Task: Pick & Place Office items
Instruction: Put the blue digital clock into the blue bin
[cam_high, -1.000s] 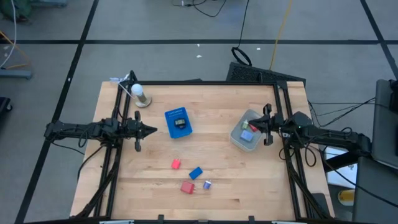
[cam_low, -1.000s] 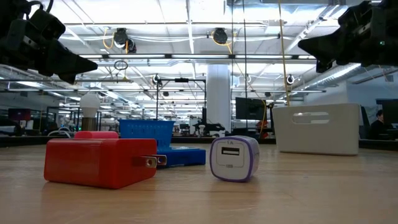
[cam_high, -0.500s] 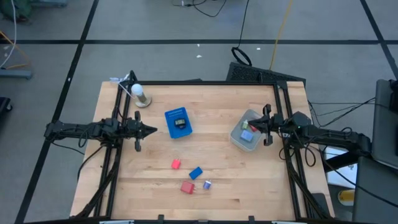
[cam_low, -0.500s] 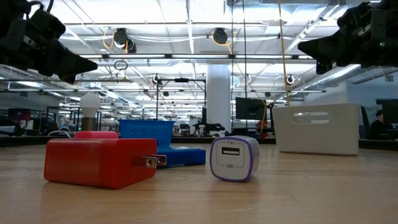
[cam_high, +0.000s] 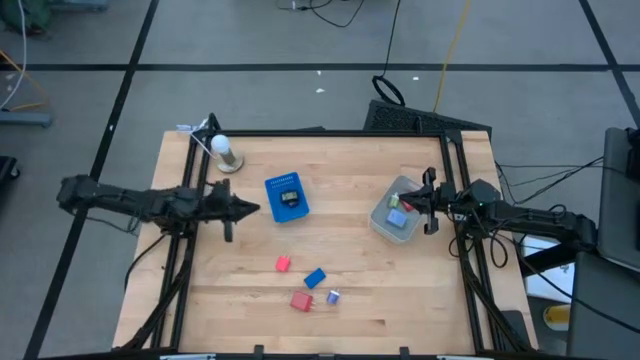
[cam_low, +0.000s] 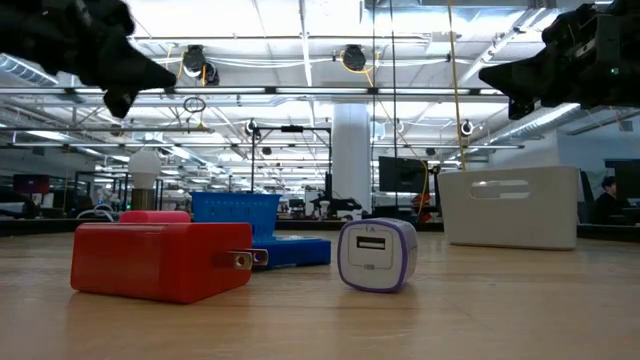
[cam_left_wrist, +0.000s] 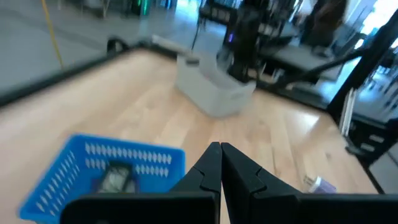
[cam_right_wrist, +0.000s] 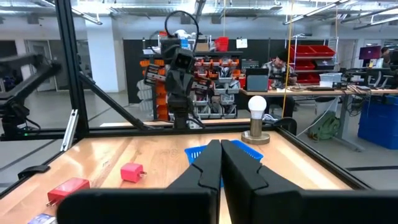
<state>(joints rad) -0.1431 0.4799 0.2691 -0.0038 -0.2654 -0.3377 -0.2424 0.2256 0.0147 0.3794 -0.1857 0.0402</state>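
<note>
The white-and-purple charger (cam_low: 375, 254) reads "1A"; the red plug block (cam_low: 160, 259) shows brass prongs. Both the left gripper (cam_high: 255, 209) and the right gripper (cam_high: 401, 204) are pressed together, empty.

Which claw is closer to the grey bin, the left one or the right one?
Right. The right claw is at the grey bin, over its edge; the left claw is far across the table, beside the blue tray.
</note>
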